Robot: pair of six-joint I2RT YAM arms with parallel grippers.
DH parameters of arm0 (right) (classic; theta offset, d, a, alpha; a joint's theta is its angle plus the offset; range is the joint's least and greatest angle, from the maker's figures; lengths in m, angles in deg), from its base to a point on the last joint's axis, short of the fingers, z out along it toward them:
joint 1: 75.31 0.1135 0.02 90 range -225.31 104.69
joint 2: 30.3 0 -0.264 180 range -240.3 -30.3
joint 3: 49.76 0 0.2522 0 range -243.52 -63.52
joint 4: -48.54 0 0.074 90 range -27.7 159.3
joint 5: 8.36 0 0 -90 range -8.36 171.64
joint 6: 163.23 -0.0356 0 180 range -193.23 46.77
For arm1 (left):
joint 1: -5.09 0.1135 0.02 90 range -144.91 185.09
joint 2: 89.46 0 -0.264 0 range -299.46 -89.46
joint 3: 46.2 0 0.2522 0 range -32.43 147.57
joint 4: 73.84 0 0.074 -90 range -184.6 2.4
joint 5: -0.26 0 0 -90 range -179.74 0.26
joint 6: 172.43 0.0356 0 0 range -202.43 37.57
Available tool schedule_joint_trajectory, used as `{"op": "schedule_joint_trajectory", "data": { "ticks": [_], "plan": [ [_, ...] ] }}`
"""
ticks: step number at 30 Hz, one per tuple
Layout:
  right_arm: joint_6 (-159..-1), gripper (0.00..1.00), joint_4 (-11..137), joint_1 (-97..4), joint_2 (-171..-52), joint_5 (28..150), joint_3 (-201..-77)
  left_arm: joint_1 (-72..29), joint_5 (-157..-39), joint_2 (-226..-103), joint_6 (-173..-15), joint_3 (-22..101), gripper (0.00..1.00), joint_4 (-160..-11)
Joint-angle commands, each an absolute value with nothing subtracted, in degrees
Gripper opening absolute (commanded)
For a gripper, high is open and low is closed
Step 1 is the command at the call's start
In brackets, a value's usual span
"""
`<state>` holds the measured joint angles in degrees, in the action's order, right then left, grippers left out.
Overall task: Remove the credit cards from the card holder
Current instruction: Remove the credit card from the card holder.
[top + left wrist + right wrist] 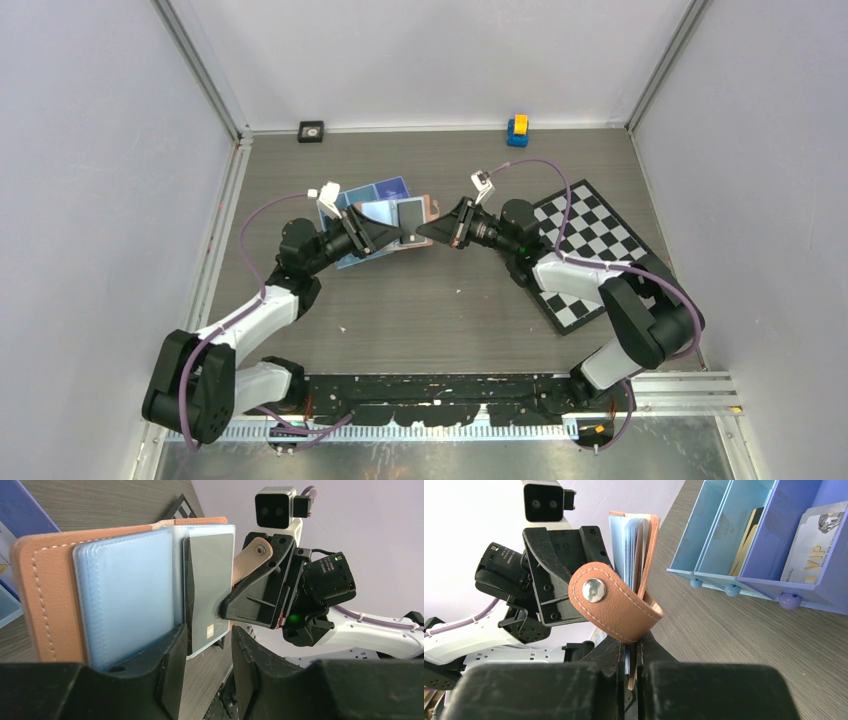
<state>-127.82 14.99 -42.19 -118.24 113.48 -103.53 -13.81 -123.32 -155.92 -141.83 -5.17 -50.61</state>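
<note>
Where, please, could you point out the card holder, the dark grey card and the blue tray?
card holder point(47, 600): left wrist view, on its tan leather cover.
dark grey card point(207, 590): left wrist view, on its face.
blue tray point(769, 535): right wrist view, on a divider wall.

a lab cell: white panel walls point(90, 150), checkered board point(600, 235).

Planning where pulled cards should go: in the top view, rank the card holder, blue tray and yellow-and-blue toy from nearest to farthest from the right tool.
1. The card holder, clamped in the right tool.
2. The blue tray, just beyond, toward the left arm.
3. The yellow-and-blue toy, at the back wall.
</note>
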Motion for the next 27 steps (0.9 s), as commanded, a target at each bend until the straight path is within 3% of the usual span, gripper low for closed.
{"op": "schedule_joint_trajectory", "data": {
  "ticks": [1,23,27],
  "plan": [
    [-130.6,0.0,6.91,-41.91,-118.57,116.88,-105.5,-14.03,-124.02,-155.49,-141.15,-3.34,0.4,-50.06],
    [-130.41,0.0,8.08,-41.91,-119.17,116.82,-106.09,-13.98,-119.09,-151.62,-137.63,-3.34,0.45,-56.84],
    [-130.89,0.0,7.51,-41.84,-119.8,117.37,-106.29,-13.98,-120.64,-152.04,-138.78,-3.9,0.38,-53.39]
  ]
}}
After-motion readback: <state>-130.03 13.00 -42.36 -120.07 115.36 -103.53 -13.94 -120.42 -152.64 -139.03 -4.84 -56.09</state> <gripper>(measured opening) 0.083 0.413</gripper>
